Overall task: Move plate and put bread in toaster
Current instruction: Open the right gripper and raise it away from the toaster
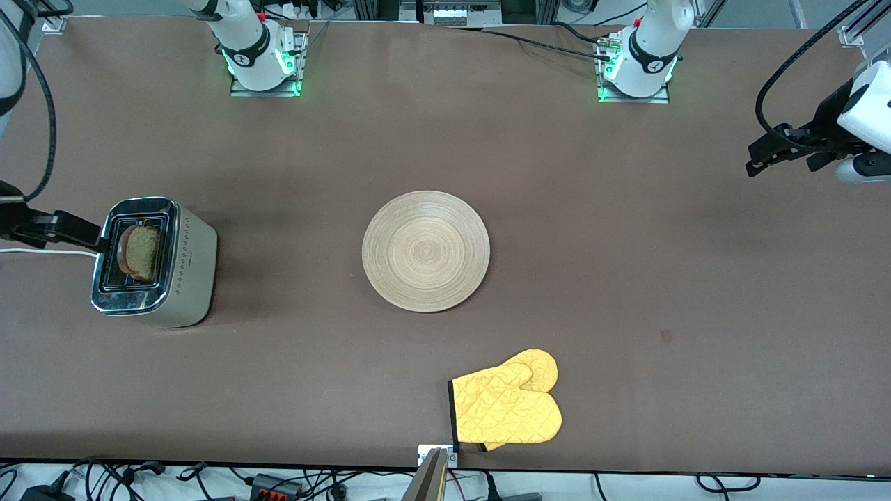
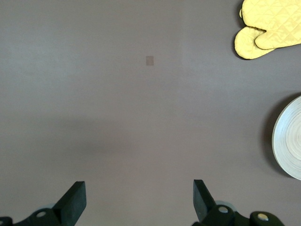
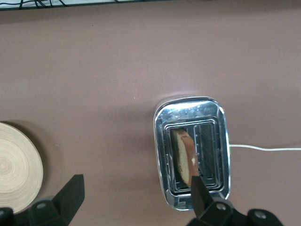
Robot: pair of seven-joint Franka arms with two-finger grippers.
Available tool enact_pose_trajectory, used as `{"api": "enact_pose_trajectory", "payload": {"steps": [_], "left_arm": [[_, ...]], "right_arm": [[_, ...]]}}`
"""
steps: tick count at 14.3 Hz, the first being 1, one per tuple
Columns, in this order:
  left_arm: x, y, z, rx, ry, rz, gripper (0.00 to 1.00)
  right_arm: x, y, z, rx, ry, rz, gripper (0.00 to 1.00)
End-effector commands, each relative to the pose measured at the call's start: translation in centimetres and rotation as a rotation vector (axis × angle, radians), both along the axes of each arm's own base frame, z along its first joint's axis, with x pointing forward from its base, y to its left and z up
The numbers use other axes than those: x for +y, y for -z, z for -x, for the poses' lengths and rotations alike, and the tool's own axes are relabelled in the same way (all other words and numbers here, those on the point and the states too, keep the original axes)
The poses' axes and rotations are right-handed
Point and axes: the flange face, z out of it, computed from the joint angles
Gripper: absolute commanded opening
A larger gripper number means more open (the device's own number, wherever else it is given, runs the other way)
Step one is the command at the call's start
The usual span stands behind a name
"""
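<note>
The toaster [image 1: 191, 264] stands toward the right arm's end of the table, chrome top up. The bread [image 1: 143, 252] stands tilted in one slot, its upper part sticking out; it also shows in the right wrist view [image 3: 184, 157], in the toaster [image 3: 162, 155]. The plate [image 1: 424, 250] lies bare at mid-table, and shows in the wrist views [image 2: 289, 141] [image 3: 16, 165]. My right gripper [image 1: 62, 229] [image 3: 135, 188] is open and empty, up over the toaster's edge. My left gripper [image 1: 779, 156] [image 2: 138, 188] is open and empty over bare table at the left arm's end.
A yellow oven mitt [image 1: 508, 407] [image 2: 268, 28] lies nearer the front camera than the plate, by the table's edge. The toaster's white cord [image 1: 42, 251] [image 3: 263, 148] runs off toward the right arm's end. Cables lie past the table's front edge.
</note>
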Motion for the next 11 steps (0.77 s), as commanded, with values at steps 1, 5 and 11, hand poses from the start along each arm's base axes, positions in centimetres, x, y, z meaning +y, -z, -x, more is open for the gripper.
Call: {"api": "enact_pose_trajectory", "payload": {"steps": [1, 5, 11], "left_arm": [[0.0, -0.6, 0.0, -0.009, -0.009, 0.021, 1.00], [0.1, -0.7, 0.0, -0.010, -0.009, 0.022, 1.00], [0.1, -0.7, 0.0, -0.010, -0.010, 0.022, 1.00]], "right_arm": [[-1.4, -0.6, 1.1, -0.051, -0.009, -0.017, 1.00], [-1.5, -0.4, 2.3, -0.036, -0.017, -0.005, 1.00], [-1.1, 1.9, 8.1, 0.018, -0.036, 0.020, 1.00]]}}
